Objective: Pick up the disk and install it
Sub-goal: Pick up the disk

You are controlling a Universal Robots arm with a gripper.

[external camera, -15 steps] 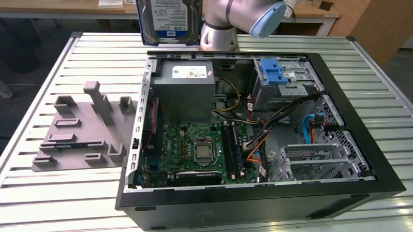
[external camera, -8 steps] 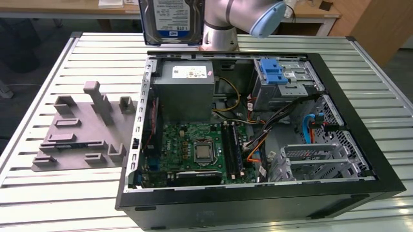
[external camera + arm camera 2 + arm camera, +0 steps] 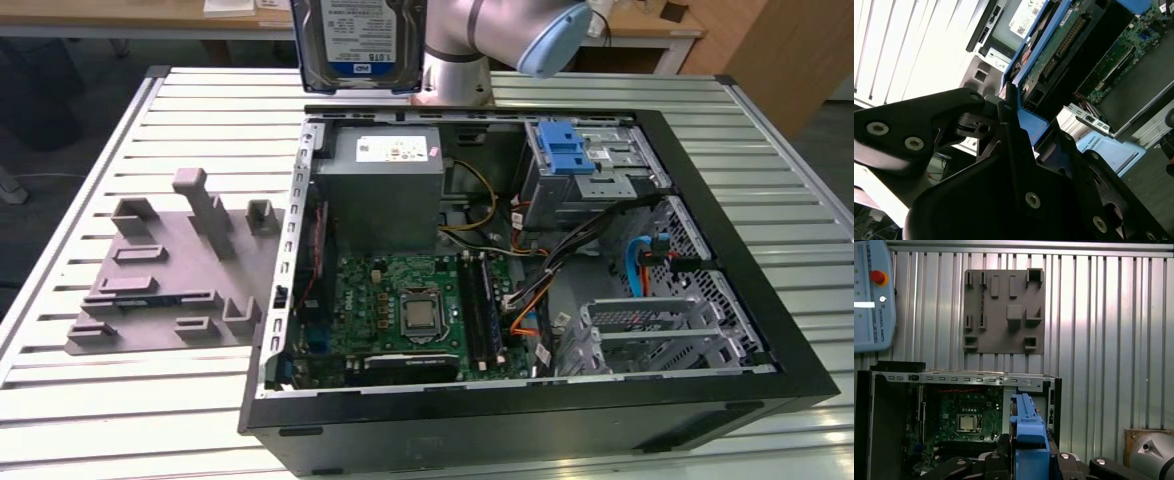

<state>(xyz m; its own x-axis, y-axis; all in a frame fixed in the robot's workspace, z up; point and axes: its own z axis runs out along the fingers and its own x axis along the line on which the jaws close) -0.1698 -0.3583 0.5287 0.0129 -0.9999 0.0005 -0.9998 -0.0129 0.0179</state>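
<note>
The arm [image 3: 461, 45] stands upright at the far table edge, its joint bent. Its gripper [image 3: 1033, 127] has black fingers [image 3: 1006, 112] clamped against the disk [image 3: 1064, 45], gripping its blue-railed edge.

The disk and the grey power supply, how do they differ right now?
The disk hangs upright in the gripper, outside the case; the power supply sits inside it. The disk is slim with blue rails; the power supply is a bulkier plain box. The disk's label is white and blue; the power supply's sticker is white. Both are grey metal.
</note>
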